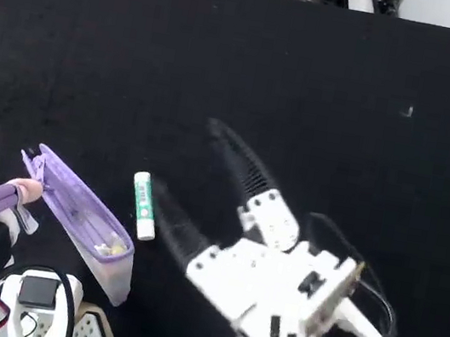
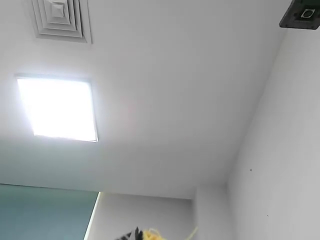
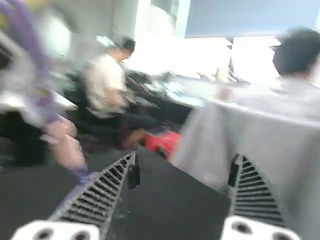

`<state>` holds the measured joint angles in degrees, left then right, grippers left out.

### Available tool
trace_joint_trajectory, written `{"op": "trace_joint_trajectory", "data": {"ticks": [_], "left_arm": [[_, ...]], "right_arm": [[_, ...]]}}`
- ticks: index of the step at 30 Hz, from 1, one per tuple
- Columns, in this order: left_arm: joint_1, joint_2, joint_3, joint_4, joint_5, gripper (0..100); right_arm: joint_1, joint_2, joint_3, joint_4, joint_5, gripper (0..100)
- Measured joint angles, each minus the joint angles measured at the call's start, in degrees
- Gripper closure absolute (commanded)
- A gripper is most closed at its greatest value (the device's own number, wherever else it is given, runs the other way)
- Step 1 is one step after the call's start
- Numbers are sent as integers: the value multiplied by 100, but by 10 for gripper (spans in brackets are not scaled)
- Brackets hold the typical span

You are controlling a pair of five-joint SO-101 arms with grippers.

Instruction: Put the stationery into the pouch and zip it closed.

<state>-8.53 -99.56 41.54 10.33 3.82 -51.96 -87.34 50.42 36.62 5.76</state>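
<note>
No legible text, number or sign is found. Green marking is seen on the white stick [image 1: 144, 205] lying on the black table [image 1: 347, 111]; possibly a printed label, but no characters can be resolved from the high view.

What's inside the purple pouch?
Inside the pouch a few small pale yellow bits show near one end, too small to name. Its purple wall covers the rest.

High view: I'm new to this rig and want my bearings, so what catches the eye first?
The right gripper, white with black fingers spread wide, hangs over the middle of the black table. By its nearer fingertip lies a white-and-green stick, and beside that, toward the left, a translucent purple pouch.
</note>
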Motion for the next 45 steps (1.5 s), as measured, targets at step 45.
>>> {"op": "trace_joint_trajectory", "data": {"ticks": [45], "left_arm": [[0, 0, 97, 0, 0, 970]], "right_arm": [[624, 7974, -2418, 1732, -1521, 796]]}}
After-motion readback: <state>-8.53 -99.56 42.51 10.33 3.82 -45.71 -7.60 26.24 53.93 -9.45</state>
